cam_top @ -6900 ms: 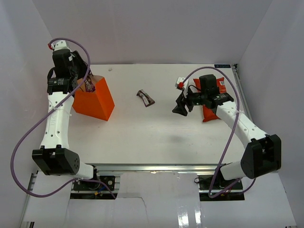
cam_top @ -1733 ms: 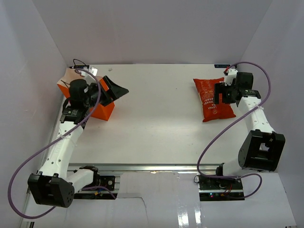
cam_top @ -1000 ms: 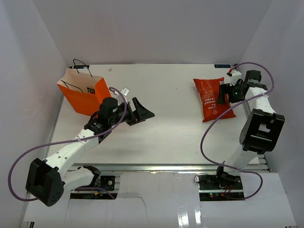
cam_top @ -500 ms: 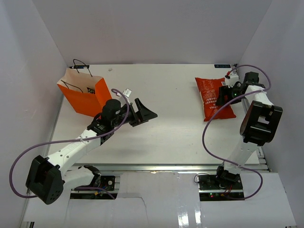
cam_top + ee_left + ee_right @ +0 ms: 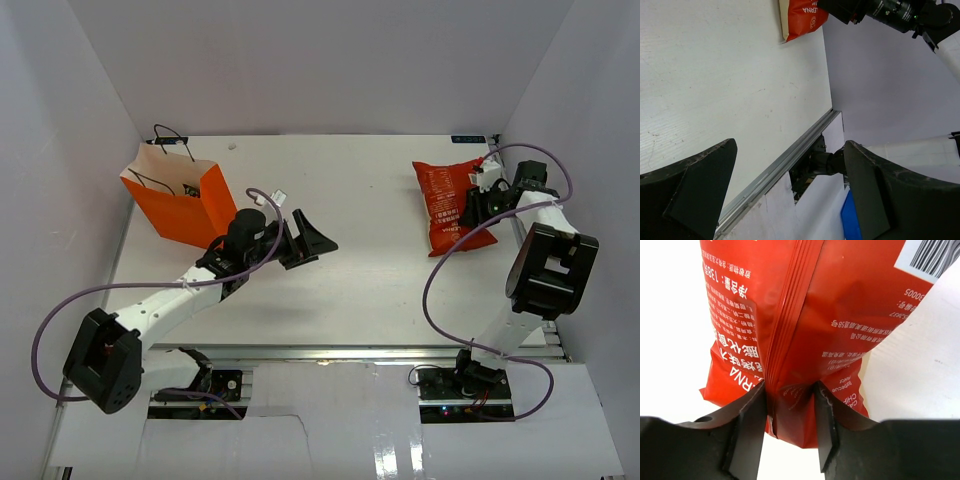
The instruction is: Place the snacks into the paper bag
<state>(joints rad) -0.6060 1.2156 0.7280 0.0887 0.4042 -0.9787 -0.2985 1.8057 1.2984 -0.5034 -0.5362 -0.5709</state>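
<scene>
The large red-orange crisp packet lies at the table's far right, its near end tilted. My right gripper is at the packet's right edge. In the right wrist view the right gripper is shut on a fold along the crisp packet's lower edge, both fingers pressing into the foil. The orange paper bag stands upright at the far left with its mouth open. My left gripper hovers right of the bag over mid-table, open and empty. In the left wrist view the left gripper faces the distant packet.
A metal rail runs along the table's near edge and also shows in the left wrist view as the rail. White walls close in on both sides and the back. The right arm stands close to the right wall.
The right jaws have closed onto the crisp packet's edge, and the packet has shifted slightly. The left arm has reached much farther right over the table, now fully open.
</scene>
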